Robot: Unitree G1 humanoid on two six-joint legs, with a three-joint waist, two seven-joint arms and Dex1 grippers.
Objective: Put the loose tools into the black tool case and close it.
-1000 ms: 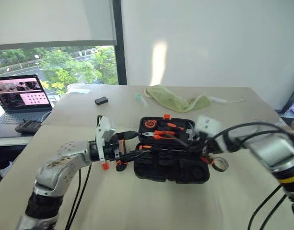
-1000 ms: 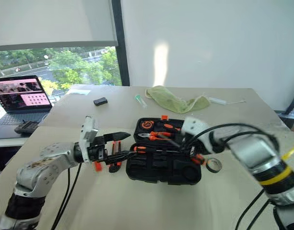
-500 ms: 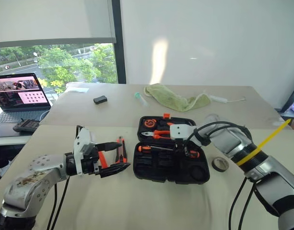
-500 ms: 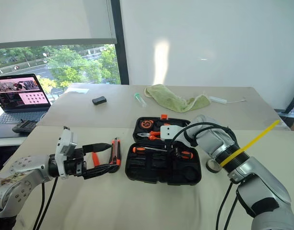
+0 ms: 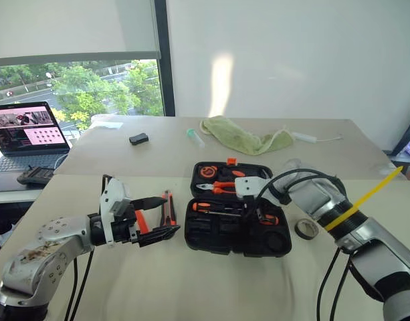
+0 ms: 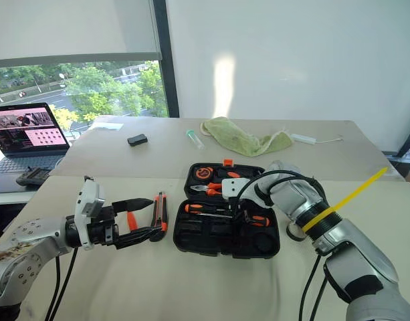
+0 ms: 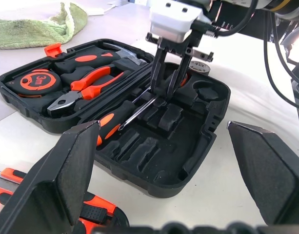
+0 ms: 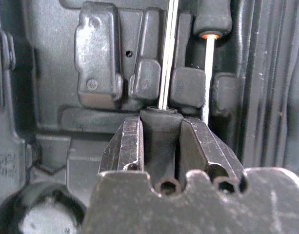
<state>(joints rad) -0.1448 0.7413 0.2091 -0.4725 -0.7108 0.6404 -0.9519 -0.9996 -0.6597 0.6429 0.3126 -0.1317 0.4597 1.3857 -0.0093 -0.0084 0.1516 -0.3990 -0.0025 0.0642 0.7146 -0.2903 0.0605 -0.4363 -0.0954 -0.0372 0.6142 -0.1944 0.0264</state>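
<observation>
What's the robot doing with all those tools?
It is packing tools into the open black tool case. The right pincer is shut on a screwdriver, holding it down into the case's front half beside another screwdriver already lying there. The left pincer waits open next to the case. The utility knife and the tape roll lie on the table outside.

Black tool case (image 5: 237,226) open on table (image 5: 191,281); utility knife (image 5: 168,208) beside; tape roll (image 5: 306,229) right.
</observation>
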